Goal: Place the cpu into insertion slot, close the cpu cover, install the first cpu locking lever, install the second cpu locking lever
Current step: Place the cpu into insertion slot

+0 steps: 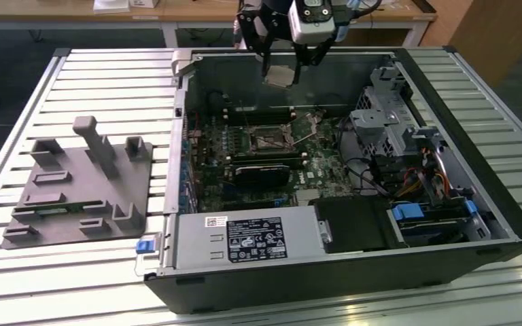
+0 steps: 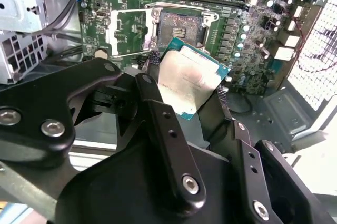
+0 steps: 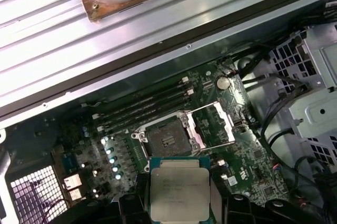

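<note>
1. At the exterior view's left, a grey moulded holder (image 1: pixel 79 183) lay on the slatted table (image 1: pixel 25 285), well apart from the work. Nothing there was being touched.
2. To its right stood the open computer case (image 1: pixel 334 272). The socket (image 1: pixel 266 141) sat bare and empty on the green board (image 1: pixel 320 173), and its cover plate (image 3: pixel 216 124) was swung open beside it, as both wrist views showed.
3. The step in hand looked like the first one, placing the chip. The chip (image 1: pixel 279 76) hung in the air near the far wall of the case, above the board and well clear of the socket. It had not been seated.
4. The gripper (image 1: pixel 282 68) was closed on the chip. Its black fingers (image 2: pixel 158 108) pinched opposite edges, with the pale face turned up towards the wrist cameras and slightly tilted.
5. As a judgement, seating would call for the chip to be squared with the socket (image 2: pixel 181 26), level and centred, because its edges sat skewed to the socket frame in the second wrist view.
6. The arm came in from above the case's far side, with the wrist pointing steeply downward.
</note>
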Robot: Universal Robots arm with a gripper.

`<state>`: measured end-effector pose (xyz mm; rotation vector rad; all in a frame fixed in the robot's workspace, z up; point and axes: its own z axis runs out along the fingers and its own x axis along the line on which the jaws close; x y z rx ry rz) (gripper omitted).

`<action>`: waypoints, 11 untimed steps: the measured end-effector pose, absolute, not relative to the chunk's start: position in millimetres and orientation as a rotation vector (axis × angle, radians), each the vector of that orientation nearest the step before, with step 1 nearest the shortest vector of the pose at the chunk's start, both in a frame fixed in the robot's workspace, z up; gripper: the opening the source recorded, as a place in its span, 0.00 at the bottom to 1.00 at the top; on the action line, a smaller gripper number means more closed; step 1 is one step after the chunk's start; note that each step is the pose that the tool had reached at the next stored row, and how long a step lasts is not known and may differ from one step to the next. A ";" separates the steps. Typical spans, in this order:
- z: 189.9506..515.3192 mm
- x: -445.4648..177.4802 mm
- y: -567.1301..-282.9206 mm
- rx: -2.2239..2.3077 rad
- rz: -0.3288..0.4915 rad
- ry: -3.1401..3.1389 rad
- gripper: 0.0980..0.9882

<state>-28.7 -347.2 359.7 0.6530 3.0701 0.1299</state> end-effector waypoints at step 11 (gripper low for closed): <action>358.8 -28.7 -347.1 0.869 0.126 3.009 0.50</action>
